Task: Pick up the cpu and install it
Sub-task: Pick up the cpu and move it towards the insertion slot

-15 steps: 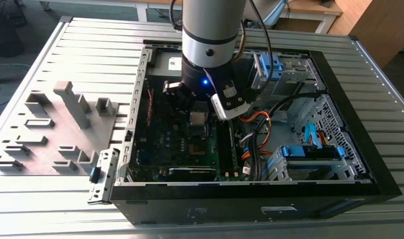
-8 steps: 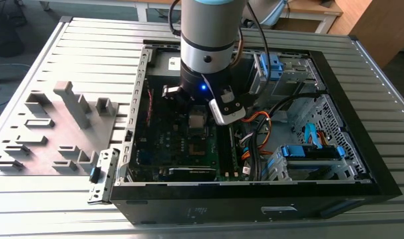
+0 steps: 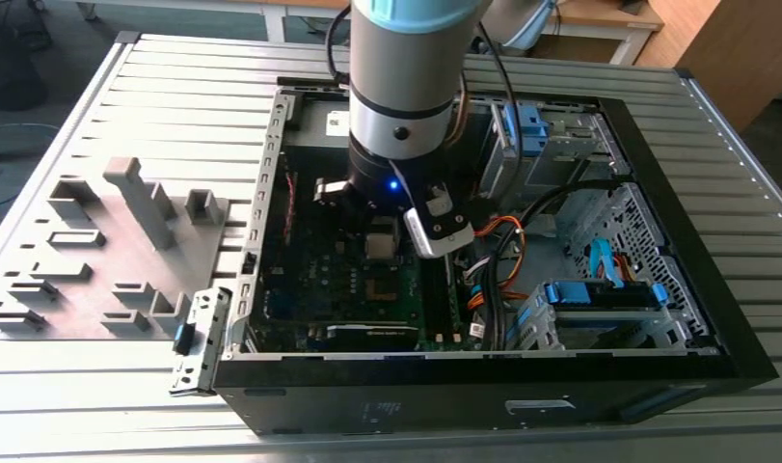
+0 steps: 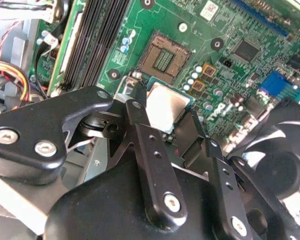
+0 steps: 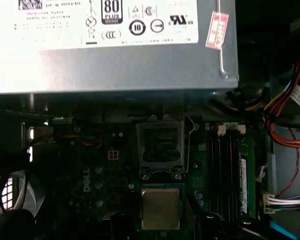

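The gripper point(image 4: 165, 114) pinches the cpu point(image 4: 166, 102) between its fingers, narrow, at two opposite edges. The cpu hangs over the motherboard point(image 4: 230, 30), just beside the open socket point(image 4: 164, 56), on the side toward the power supply point(image 5: 115, 65).

glare washed out the white label point(image 5: 105, 22) in the first wrist view; the motherboard point(image 5: 90, 175) lay in shadow.
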Available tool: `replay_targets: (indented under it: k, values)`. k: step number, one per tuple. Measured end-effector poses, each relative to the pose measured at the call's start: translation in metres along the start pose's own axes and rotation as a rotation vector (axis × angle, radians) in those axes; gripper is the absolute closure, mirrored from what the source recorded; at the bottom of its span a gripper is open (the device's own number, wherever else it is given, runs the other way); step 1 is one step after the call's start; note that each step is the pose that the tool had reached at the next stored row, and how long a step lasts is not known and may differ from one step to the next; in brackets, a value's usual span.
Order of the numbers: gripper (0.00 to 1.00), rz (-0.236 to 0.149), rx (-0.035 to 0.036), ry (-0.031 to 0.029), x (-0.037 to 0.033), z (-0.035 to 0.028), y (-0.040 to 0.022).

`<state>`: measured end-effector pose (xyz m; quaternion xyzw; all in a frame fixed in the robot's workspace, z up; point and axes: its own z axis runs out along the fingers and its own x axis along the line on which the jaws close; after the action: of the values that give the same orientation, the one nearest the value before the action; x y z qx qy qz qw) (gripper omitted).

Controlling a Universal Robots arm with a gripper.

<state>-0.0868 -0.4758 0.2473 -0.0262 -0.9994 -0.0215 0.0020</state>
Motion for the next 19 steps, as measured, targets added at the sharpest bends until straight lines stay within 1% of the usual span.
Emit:
replay_targets:
  k: [3,7,13,14,19]
  values:
    - [0.53,0.000,0.0000,0.0000,-0.0001,0.0024,-0.0024]
    - [0.53,0.000,0.0004,0.0002,-0.0001,0.0020,-0.0025]
    - [0.53,0.000,-0.0002,0.0001,-0.0001,-0.0105,-0.0019]
    - [0.53,0.000,-0.0002,0.0001,-0.0001,-0.0117,-0.0018]
    - [0.53,0.000,-0.0004,0.0000,-0.0001,-0.0123,-0.0018]
